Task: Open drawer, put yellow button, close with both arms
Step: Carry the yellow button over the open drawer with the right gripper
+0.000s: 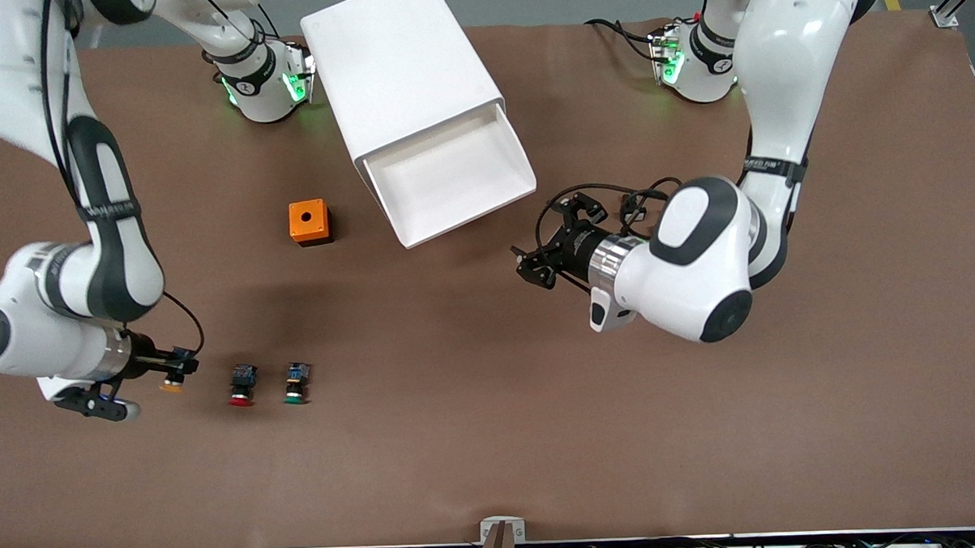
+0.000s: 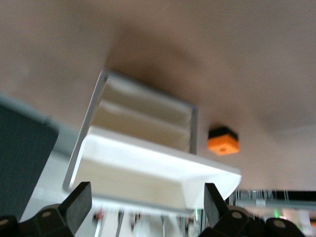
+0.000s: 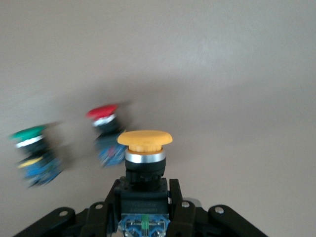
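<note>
The yellow button [image 3: 144,139] has a yellow cap and a black body, and my right gripper [image 3: 143,202] is shut on that body. In the front view this gripper [image 1: 181,367] and the yellow button [image 1: 171,386] are well above the table at the right arm's end. The drawer [image 1: 444,178], the uppermost one of the white cabinet [image 1: 399,66], is pulled out and nothing lies in it. My left gripper [image 1: 532,264] is open beside the drawer's front. In the left wrist view its fingers [image 2: 74,207] stand wide apart, facing the drawer [image 2: 148,170].
A red-capped button [image 1: 242,385] and a green-capped button [image 1: 297,384] stand next to the held one, also seen as the red button [image 3: 106,131] and green button [image 3: 32,148]. An orange box [image 1: 310,222] with a hole sits beside the cabinet.
</note>
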### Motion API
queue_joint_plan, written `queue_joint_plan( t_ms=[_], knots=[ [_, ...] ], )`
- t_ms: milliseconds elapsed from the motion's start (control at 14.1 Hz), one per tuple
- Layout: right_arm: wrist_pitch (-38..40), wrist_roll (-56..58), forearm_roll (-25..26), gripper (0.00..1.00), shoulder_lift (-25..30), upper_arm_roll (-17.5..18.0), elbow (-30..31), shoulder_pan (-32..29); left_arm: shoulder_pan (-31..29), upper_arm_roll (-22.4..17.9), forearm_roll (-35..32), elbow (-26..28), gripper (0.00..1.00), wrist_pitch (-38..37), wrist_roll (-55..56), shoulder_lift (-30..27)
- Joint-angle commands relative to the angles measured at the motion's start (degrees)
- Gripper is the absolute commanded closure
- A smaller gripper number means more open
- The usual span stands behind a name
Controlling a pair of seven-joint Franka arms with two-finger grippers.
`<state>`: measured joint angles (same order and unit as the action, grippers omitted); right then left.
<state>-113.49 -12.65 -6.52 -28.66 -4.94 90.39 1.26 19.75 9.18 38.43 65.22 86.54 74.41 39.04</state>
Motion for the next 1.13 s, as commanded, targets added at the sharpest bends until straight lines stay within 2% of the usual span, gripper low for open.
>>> queue_joint_plan(
  t_ms=[0,213,355,638,851,1064],
  knots=[
    [8.8,-14.5,-0.9,1.0,12.5,-0.2,4.4,5.9,3.3,-0.8,-8.7,1.7,0.0,6.9,-2.3,-2.9],
    [11.9,-32.3,-0.9,1.0,22.6,-0.2,10.3,15.0,7.0,-0.9,-18.9,2.8,0.0,16.6,-1.4,-3.8],
    [12.0,-44.7,-0.9,1.0,26.1,-0.2,13.1,22.0,7.8,-0.9,-23.2,2.9,0.0,18.2,-0.9,-3.8],
    [8.6,-66.4,-0.9,1.0,25.9,-0.2,13.2,35.4,10.9,-0.8,-36.4,2.9,0.0,23.3,-0.8,-3.2],
    [4.8,-76.3,-0.8,1.0,24.4,-0.2,13.2,41.6,11.4,0.0,-38.0,3.0,0.0,23.4,-0.9,-3.1],
    [0.4,-84.5,-0.2,1.0,20.4,-0.2,13.1,46.5,12.9,0.0,-38.2,3.5,0.0,23.5,-1.0,-2.9]
  ],
)
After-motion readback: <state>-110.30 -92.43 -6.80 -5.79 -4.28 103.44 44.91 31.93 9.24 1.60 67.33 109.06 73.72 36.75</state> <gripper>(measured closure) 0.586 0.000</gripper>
